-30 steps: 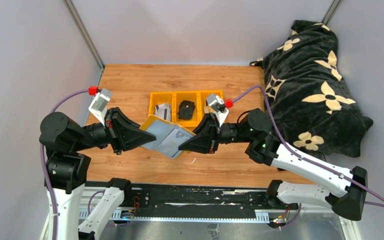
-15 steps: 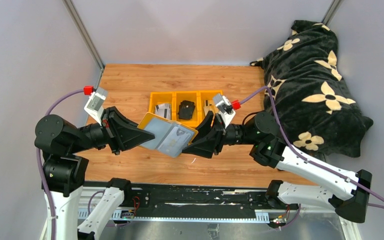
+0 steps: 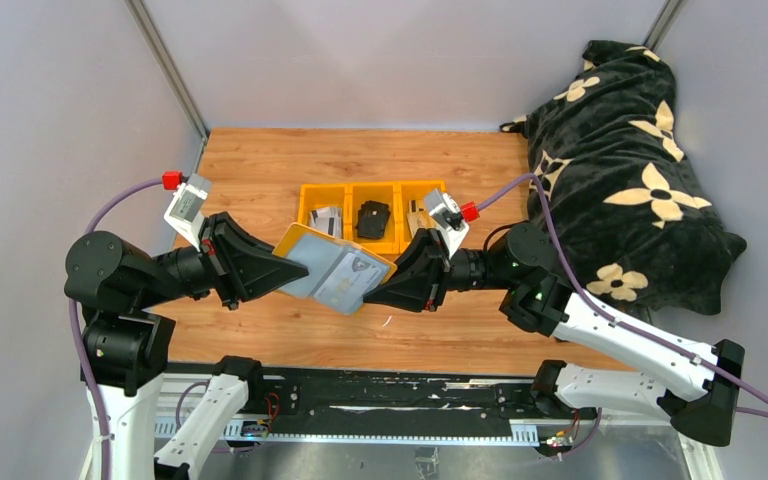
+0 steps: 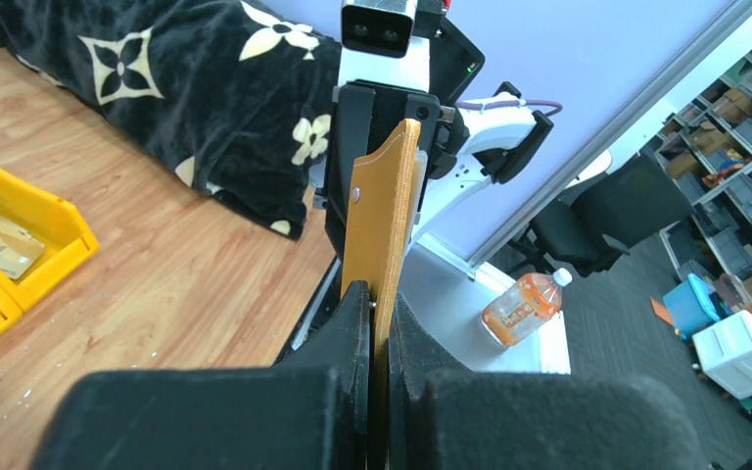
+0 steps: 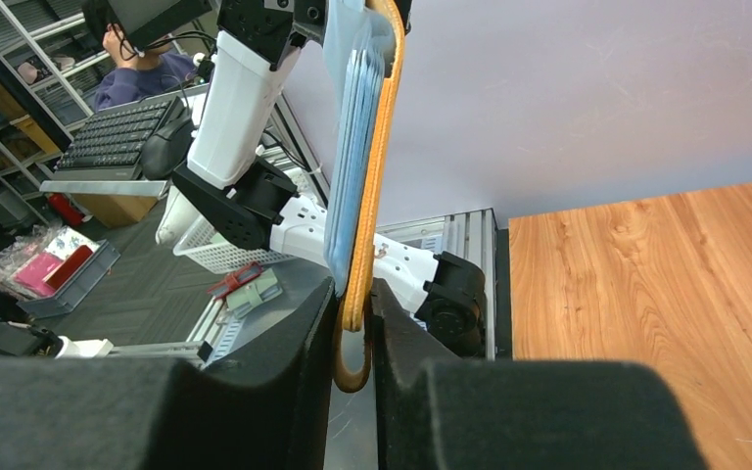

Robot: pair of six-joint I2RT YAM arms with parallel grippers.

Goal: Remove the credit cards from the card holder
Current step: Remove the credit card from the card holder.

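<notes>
The mustard-yellow card holder (image 3: 332,272) hangs unfolded above the middle of the table, its grey-blue lining facing up, stretched between both grippers. My left gripper (image 3: 286,270) is shut on its left edge; the left wrist view shows the leather (image 4: 384,206) edge-on, clamped between the black pads of that gripper (image 4: 380,305). On the opposite end my right gripper (image 3: 371,294) is shut, its jaws pinching the yellow rim and looped snap tab (image 5: 357,367) of the holder (image 5: 379,147). A pale credit card (image 3: 356,268) sits in a pocket. More cards (image 3: 326,219) lie in the left bin.
Three joined yellow bins (image 3: 398,188) stand behind the holder; the middle one has a black folded item (image 3: 373,218), the right one a card (image 3: 418,212). A black flowered blanket (image 3: 630,170) fills the right side. Grey walls close the left and back.
My right gripper let go, drew back a little and closed again on the holder's right end. The left arm rose slightly, and the holder now sits a bit higher.
</notes>
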